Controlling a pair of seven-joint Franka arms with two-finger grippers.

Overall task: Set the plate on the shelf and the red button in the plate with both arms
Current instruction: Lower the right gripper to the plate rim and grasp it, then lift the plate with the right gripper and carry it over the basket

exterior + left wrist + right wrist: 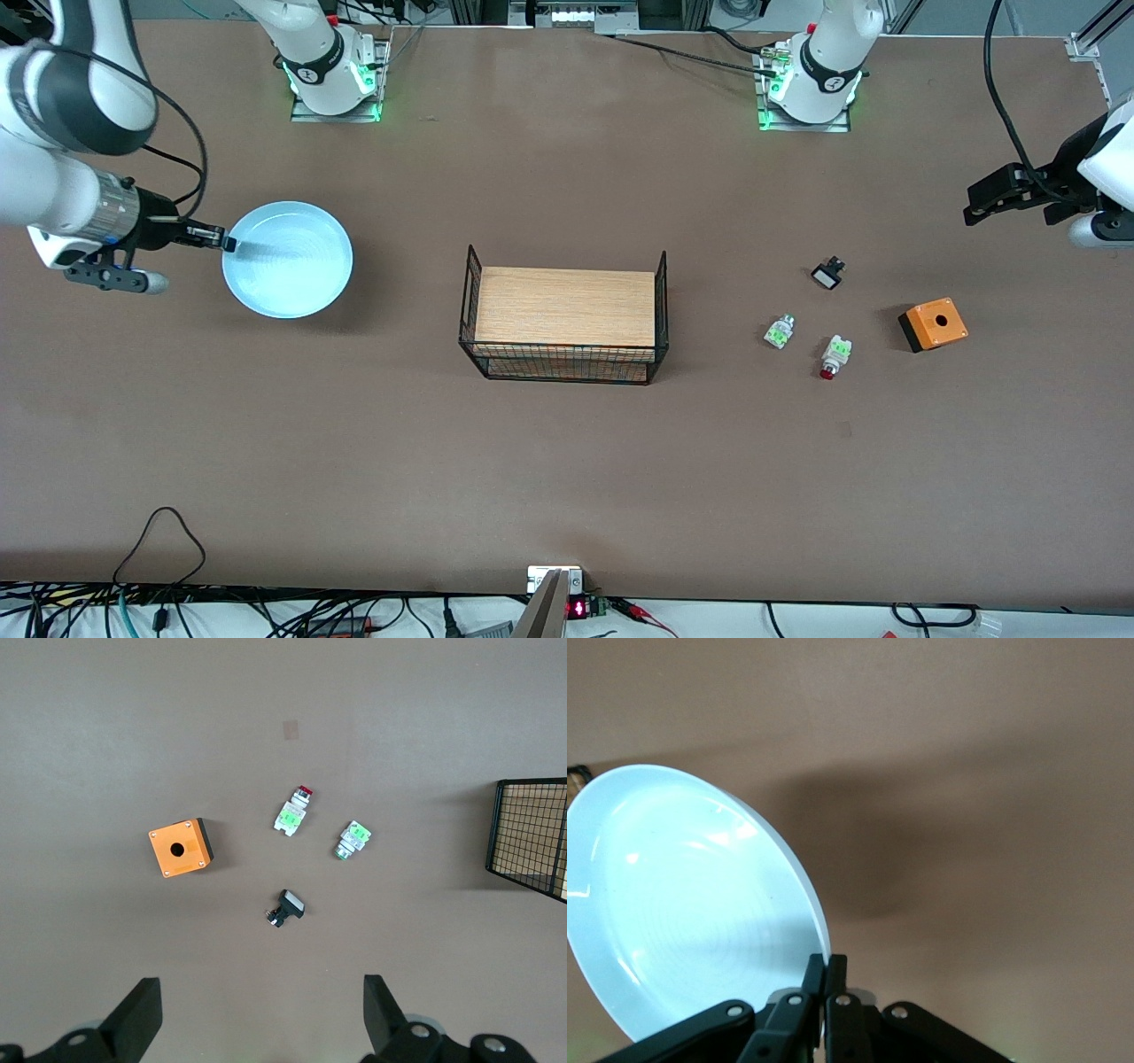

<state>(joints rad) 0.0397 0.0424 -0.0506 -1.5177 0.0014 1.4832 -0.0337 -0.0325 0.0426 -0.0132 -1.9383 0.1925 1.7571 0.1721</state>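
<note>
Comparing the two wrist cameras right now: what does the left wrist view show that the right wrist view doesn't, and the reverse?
Only the left wrist view: the open left gripper over the tiny white-bodied red button with green tab, a similar white-green part with no red tip, a small black-and-white part, an orange box with a round hole and a corner of the black wire basket.

Only the right wrist view: the right gripper shut on the rim of the round pale light-blue plate.

Both: the brown table.
</note>
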